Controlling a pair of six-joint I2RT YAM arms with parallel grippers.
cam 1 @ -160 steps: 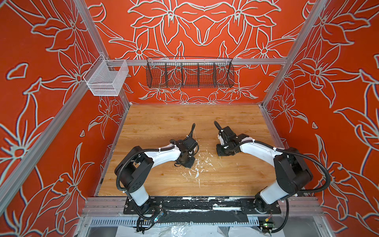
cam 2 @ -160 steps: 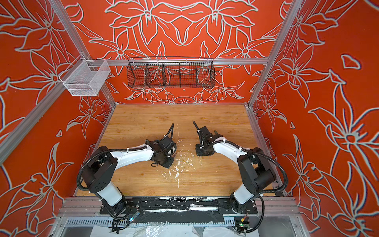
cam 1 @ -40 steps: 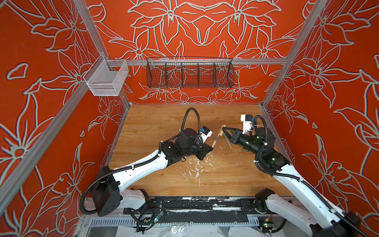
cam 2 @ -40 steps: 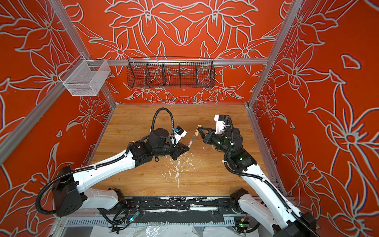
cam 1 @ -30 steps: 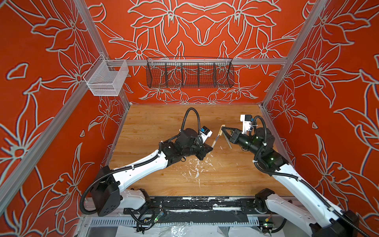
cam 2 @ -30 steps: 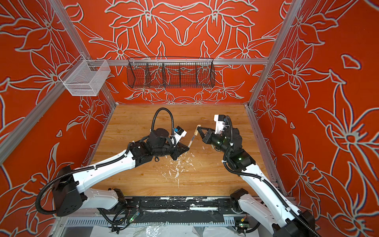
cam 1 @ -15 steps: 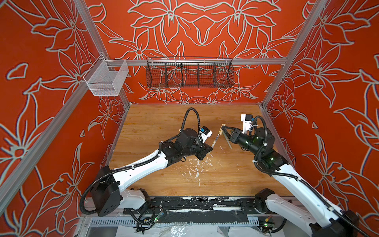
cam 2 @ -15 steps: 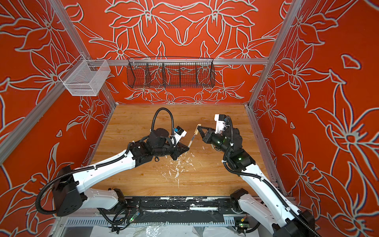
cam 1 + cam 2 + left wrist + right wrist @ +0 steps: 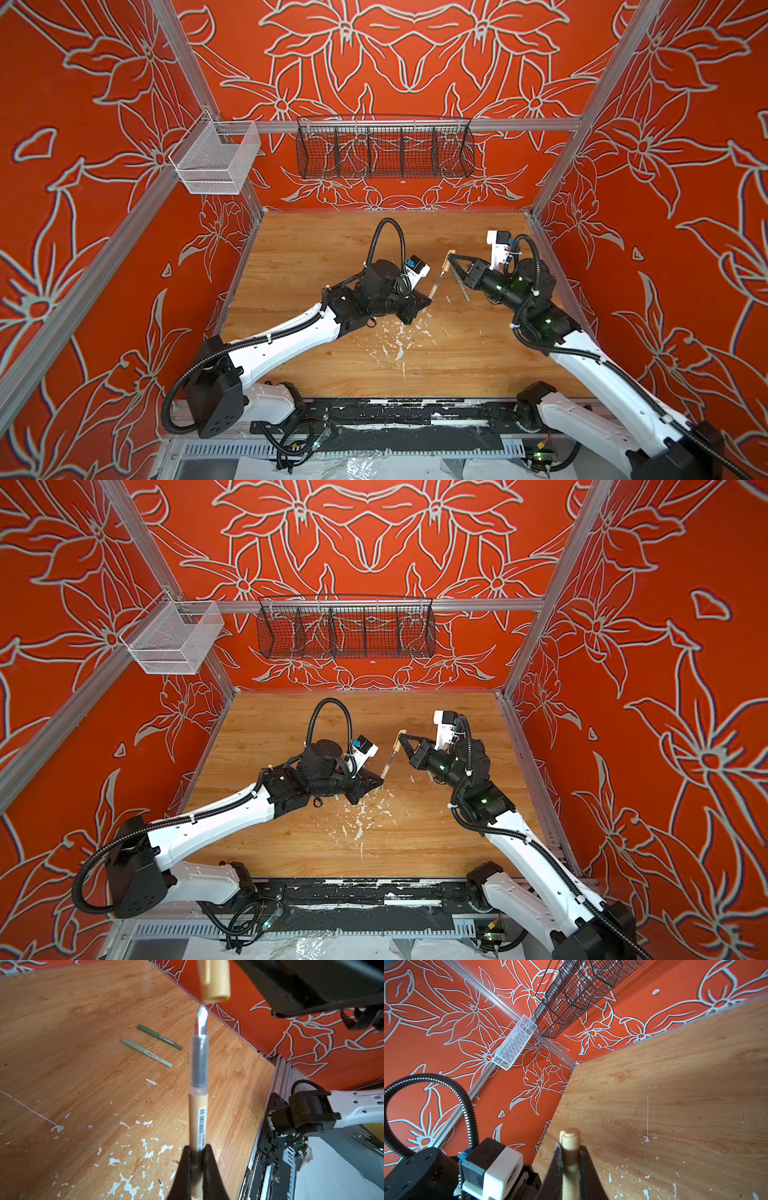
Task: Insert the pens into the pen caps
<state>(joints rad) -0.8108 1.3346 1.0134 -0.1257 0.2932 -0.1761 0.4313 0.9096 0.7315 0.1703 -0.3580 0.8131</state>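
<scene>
The beige pen, clamped in the left gripper, points its bare tip right at the mouth of the beige cap pinched in the right gripper, above the table where a dark green pen and a pale green pen lie.

Both top views looked steeply down from high over the front edge, far off, sharing the whole table. Left wrist camera sat close behind the beige pen, facing the beige cap. Right wrist camera, close behind that cap, faced the white basket.
</scene>
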